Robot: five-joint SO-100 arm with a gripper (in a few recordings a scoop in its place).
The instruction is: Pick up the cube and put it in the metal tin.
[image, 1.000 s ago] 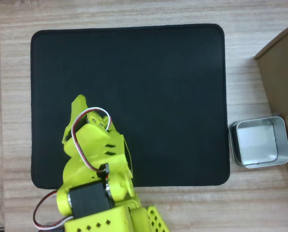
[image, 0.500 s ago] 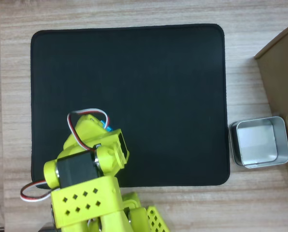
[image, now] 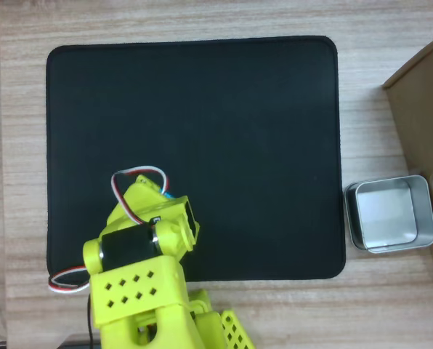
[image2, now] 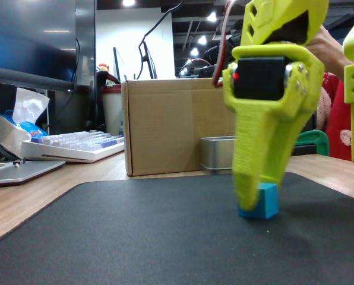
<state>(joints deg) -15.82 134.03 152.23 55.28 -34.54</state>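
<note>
A: What is changed compared with a second ago?

B: In the overhead view the arm is seen folded back over the mat's [image: 202, 109] seven o'clock corner, where earlier it was stretched further up. The jaws [image2: 255, 200] are lowered onto the cube [image2: 261, 202], which sits on the mat. A grasp is judged to be in hand.

A: Are the jaws clenched on it?

B: That cannot be told; one finger is seen against the cube, the other is hidden.

A: And the cube's heading?

B: No long axis is offered; it sits flat. The metal tin [image: 389, 214] is found at three o'clock, well apart, on the table [image: 202, 18].
</note>
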